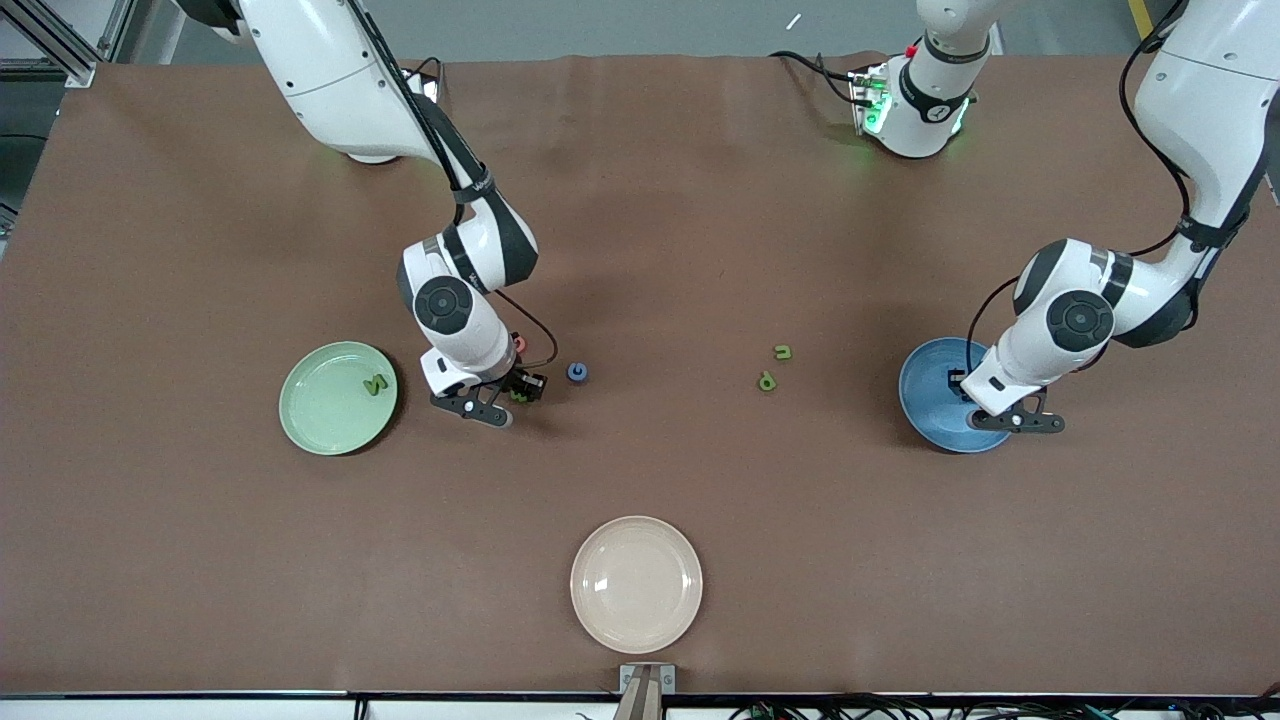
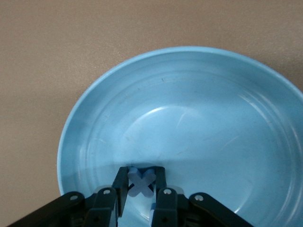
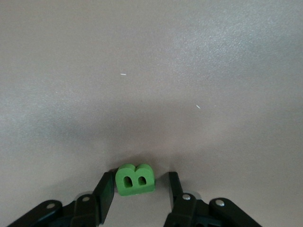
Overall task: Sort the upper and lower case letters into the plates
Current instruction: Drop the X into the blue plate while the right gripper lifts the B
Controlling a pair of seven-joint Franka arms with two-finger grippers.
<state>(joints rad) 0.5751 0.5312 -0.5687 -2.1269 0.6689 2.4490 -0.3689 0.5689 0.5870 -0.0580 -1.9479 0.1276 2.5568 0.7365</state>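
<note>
Sorting table, brown cloth (image 1: 700, 250).

Plates: pale green plate (image 1: 325, 425) toward the right arm's end, holding one green letter (image 1: 375, 383); blue plate (image 1: 930, 410) toward the left arm's end; cream-white plate (image 1: 636, 584) nearest the front camera, between the two.

Left gripper (image 2: 141, 189): low over the blue plate, jaws opening to let go of a pale blue X (image 2: 142, 183).

Right gripper (image 3: 141, 189): down at the cloth beside the green plate, jaws apart, straddling a green B (image 3: 135, 179); one finger (image 3: 105, 191) touches it, the other stands clear.

Loose letters: red one (image 1: 519, 344) and blue one (image 1: 577, 372) just beside the right gripper; two green ones (image 1: 783, 351) (image 1: 767, 380) nearer the blue plate.
</note>
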